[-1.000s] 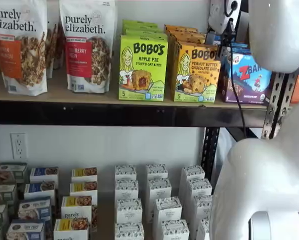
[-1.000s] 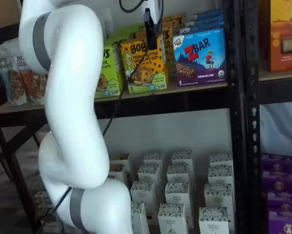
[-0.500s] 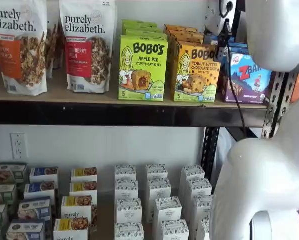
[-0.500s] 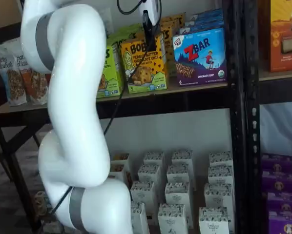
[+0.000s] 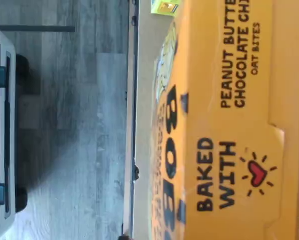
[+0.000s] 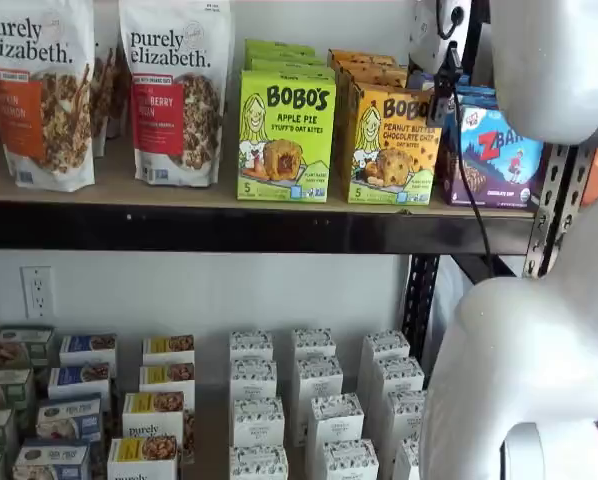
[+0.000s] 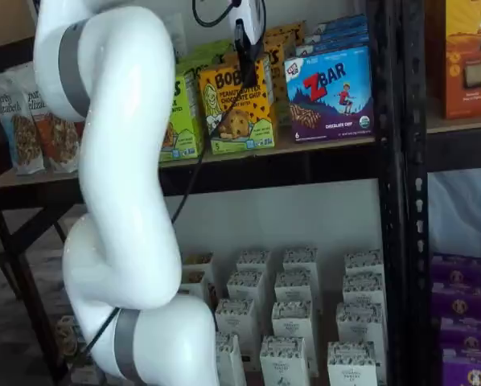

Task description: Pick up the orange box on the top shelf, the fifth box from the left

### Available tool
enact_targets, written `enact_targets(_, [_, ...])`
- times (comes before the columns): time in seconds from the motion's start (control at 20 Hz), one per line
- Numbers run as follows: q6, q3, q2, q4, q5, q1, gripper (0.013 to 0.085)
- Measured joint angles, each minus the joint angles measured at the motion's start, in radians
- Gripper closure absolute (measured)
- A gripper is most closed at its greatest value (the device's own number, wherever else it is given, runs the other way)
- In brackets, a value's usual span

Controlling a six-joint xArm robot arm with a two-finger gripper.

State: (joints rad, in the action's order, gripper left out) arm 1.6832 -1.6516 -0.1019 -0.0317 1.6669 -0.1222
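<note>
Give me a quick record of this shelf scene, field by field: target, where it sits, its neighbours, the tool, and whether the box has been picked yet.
target: the orange box, Bobo's Peanut Butter Chocolate Chip
location: upright at the front edge of the top shelf
neighbours: green Bobo's Apple Pie box on one side, ZBar box on the other
tool: tool above the orange box's top edge; fingers seen side-on, gap not visible
wrist view: right half taken up by the orange box's top panel, reading "baked with"
status: not yet lifted; box stands on the shelf

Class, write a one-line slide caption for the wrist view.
Wrist camera close above the orange box reading "Peanut Butter", "Oat Bites" and "Baked With", the top shelf edge and grey floor beyond.
</note>
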Motion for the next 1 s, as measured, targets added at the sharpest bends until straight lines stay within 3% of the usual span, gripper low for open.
enact_targets(0.65, [-0.003, 0.025, -0.007, 0.024, -0.006, 0.007, 0.0130])
enact_targets(1.0, [0.001, 0.038, -0.013, 0.009, -0.017, 0.001, 0.0290])
